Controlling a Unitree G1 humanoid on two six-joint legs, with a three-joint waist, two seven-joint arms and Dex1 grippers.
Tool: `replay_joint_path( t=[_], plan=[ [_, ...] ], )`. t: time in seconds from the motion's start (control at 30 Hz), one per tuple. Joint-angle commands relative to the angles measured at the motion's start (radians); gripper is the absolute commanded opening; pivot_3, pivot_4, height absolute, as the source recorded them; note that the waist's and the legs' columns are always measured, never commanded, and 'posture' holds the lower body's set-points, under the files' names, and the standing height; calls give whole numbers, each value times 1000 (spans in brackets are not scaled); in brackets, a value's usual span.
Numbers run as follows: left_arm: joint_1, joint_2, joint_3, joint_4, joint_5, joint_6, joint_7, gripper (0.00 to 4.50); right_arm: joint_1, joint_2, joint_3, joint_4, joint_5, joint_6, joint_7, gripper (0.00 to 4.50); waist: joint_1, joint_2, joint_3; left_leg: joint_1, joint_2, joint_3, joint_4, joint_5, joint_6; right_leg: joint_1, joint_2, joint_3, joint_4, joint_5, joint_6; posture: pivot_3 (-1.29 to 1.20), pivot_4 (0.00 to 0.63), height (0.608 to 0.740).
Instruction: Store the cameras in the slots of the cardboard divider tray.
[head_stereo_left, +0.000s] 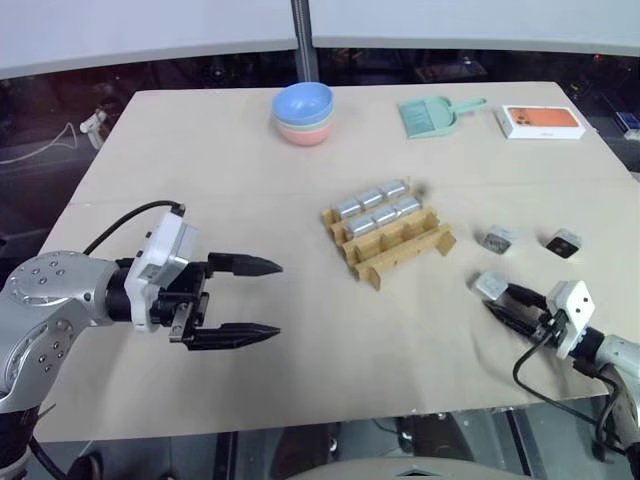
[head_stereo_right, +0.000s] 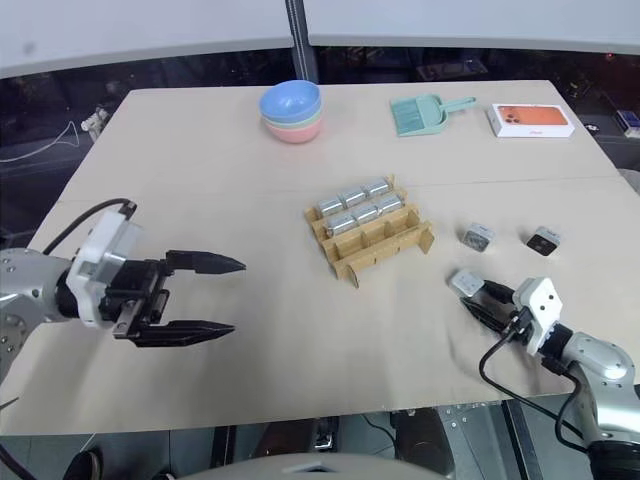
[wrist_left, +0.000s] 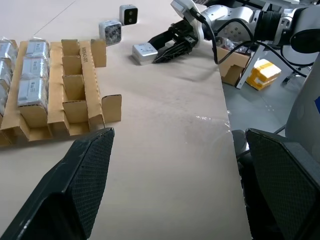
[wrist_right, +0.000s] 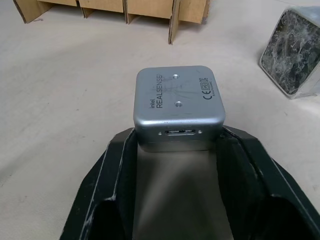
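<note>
The right gripper pinches a camera near the cardboard divider tray; its wrist view reveals contact. The left gripper gapes empty.

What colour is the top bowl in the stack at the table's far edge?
Light blue; the top bowl sits on pink and pale green bowls, clearest in the left eye view.

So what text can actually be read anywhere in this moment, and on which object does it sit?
"intel REALSENSE": on the top face of the camera between the right gripper fingers.
CE mark and small print beside it on the same face: too small to read.
Dark printed line on a strip of the cardboard divider tray: too blurred to read.
White-and-orange box: no legible text.
</note>
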Motion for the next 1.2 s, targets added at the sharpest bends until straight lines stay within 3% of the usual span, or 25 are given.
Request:
replay_joint_path(
  t=[0.03, 0.33, 0.5, 0.67, 0.8, 1.0, 1.2],
  plan=[
    [4, -11, 34, -18, -18, 13, 20, 4382, 7, -4, -8, -18, 9, -13, -5, 1682, 0, 0, 0, 0, 0, 0, 0, 0, 0, 0, 0, 0, 0, 0, 0, 0, 150, 740],
    [6, -25, 27, -4, -10, 14, 19, 4382, -2, 4, 4, -83, 26, 9, -25, 1682, 0, 0, 0, 0, 0, 0, 0, 0, 0, 0, 0, 0, 0, 0, 0, 0, 150, 740],
    [-1, -62, 4, -24, -39, 54, 74, 4382, -28, 6, 43, -231, 56, 77, -44, 1682, 0, 0, 0, 0, 0, 0, 0, 0, 0, 0, 0, 0, 0, 0, 0, 0, 150, 740],
    [-65, -168, -21, -18, -237, 233, 283, 4382, -90, 7, 127, -376, 47, 124, -51, 1682, 1, 0, 0, 0, 0, -1, 0, 0, 0, 0, 0, 0, 1, 0, 0, 0, 150, 740],
    [-97, -227, -105, 9, -455, 432, 445, 4382, -203, 10, 273, -453, -34, 96, -24, 1682, 0, -1, 0, 0, 0, -1, 1, 0, 0, 0, 0, 0, 2, 2, -3, 0, 150, 740],
    [-175, -323, -161, 84, -546, 503, 591, 4382, -313, 43, 444, -498, -168, -12, -13, 1682, 2, -2, 1, -1, -1, -4, 1, 0, -1, 0, 0, -2, 2, 3, -4, 0, 150, 740],
    [-187, -331, -166, 108, -561, 546, 594, 4382, -354, 42, 485, -470, -250, -109, -25, 1682, 1, -2, 1, -1, -3, -4, 1, 1, -2, 0, 0, -1, 2, 3, -4, 0, 150, 740]
  ],
)
